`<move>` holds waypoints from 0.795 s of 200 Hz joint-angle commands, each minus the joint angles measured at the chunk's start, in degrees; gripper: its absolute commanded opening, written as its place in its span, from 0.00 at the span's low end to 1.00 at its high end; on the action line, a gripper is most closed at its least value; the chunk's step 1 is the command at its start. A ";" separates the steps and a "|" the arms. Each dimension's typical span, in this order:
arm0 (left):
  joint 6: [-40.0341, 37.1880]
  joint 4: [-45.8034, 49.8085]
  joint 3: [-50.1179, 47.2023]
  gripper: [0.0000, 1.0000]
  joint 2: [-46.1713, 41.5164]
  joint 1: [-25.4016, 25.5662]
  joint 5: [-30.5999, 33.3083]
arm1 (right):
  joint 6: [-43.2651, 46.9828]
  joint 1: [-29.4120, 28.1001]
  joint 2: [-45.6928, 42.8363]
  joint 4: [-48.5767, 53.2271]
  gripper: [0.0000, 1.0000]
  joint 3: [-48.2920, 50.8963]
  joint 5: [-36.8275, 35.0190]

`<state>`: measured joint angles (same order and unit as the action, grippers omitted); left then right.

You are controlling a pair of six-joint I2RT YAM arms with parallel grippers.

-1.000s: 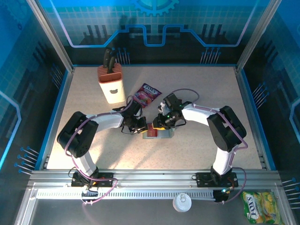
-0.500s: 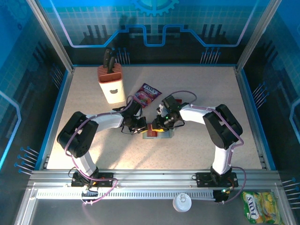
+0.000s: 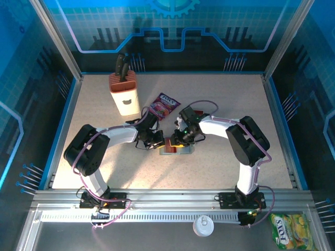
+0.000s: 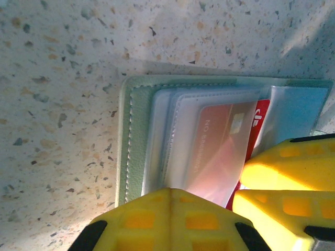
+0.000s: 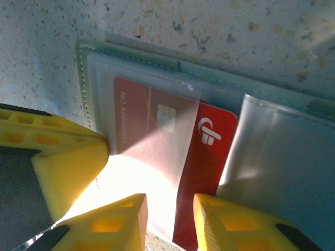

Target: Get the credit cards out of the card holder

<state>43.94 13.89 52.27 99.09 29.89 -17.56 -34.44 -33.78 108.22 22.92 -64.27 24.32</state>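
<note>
As you stand: red credit card [image 5: 212, 151] half out of card holder [image 4: 135, 141].
Left gripper [image 4: 167, 209]: shut, pinning holder.
Right gripper [image 5: 170, 209]: parted, card edge between jaws.
Next: you pinch, pull clear.

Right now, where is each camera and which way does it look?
Top external: high behind the arms, facing down at the speckled table; both arms show.
Left wrist: on the left arm, above the grey-green folding card holder; its yellow fingers show.
Right wrist: on the right arm, above that holder; its yellow fingers show.
Shared: both wrist views see the red plastic credit card.
</note>
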 commanded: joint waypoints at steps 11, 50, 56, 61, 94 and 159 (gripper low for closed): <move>-0.70 2.02 -1.16 0.01 -0.74 -0.22 1.13 | 1.65 -0.50 -1.34 4.74 0.31 -0.94 -3.47; -0.70 2.21 -0.98 0.01 -0.85 -0.27 1.12 | 1.61 -0.86 -2.31 5.63 0.31 -1.79 -3.86; -0.70 2.19 -1.03 0.01 -0.74 -0.20 1.09 | 1.49 -0.92 -2.34 5.65 0.31 -1.98 -3.66; -0.75 2.19 -0.90 0.01 -0.74 -0.19 1.08 | 1.25 -0.97 -2.45 5.65 0.31 -2.08 -3.61; -0.79 2.17 -0.84 0.01 -0.59 -0.19 1.06 | 0.04 -1.98 -2.50 5.40 0.31 -3.05 -3.13; -1.14 2.31 -0.47 0.00 0.02 -0.21 0.87 | -1.39 -2.59 -0.65 3.90 0.31 -3.32 -2.21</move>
<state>43.83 13.91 52.27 99.09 29.89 -17.56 -34.79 -35.70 107.26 26.55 -66.50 21.43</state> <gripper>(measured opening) 0.056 0.312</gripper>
